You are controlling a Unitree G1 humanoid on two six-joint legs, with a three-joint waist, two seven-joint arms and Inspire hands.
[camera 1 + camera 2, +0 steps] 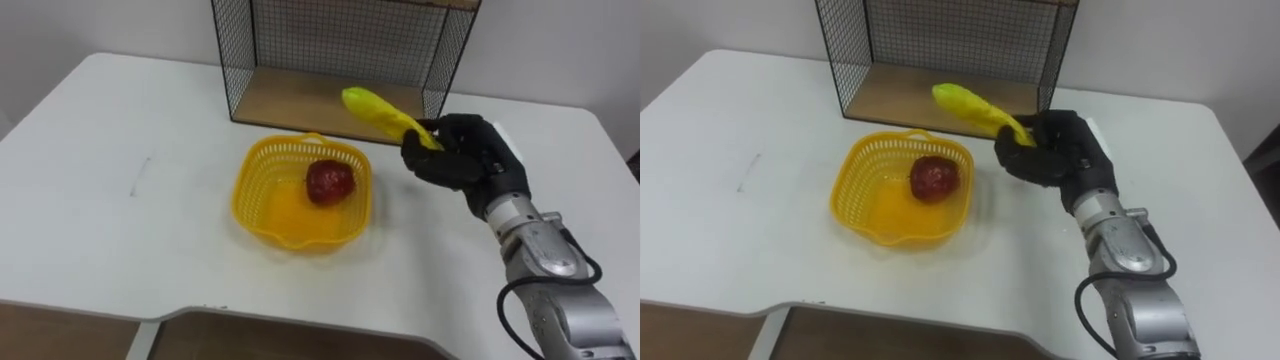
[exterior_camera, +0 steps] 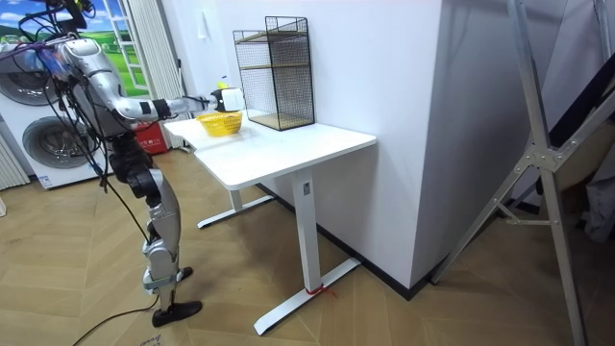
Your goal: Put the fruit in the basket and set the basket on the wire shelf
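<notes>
Robot stands at the end of the white table [image 1: 110, 190] on the room view's left, with washing machines [image 2: 38, 115] behind it and one arm stretched out over the tabletop. Right hand [image 1: 465, 155], black-fingered, comes in from the lower right; its fingers and thumb are curled round the lower end of a yellow banana [image 1: 378, 113], so it is gripping the fruit. The banana is tilted, with its free end pointing up and toward the robot's left. It is held clear of the table, above the front edge of the wooden bottom board [image 1: 290, 100] of the black wire shelf [image 1: 232, 60]. It sits just beyond the far right corner of the yellow basket [image 1: 245, 195] and is not inside it. The basket rests upright on the table directly in front of the shelf, near it; whether the two touch I cannot tell. Inside the basket lies one red fruit [image 1: 329, 181], rounded and resting on the floor toward the far right side. The basket has an open mesh wall and a wavy rim. The shelf stands at the far side of the table against the white wall [image 1: 560, 40], its mesh back and sides rising out of the eye view's top. In the room view the shelf appears tall, with a second board near its top.
</notes>
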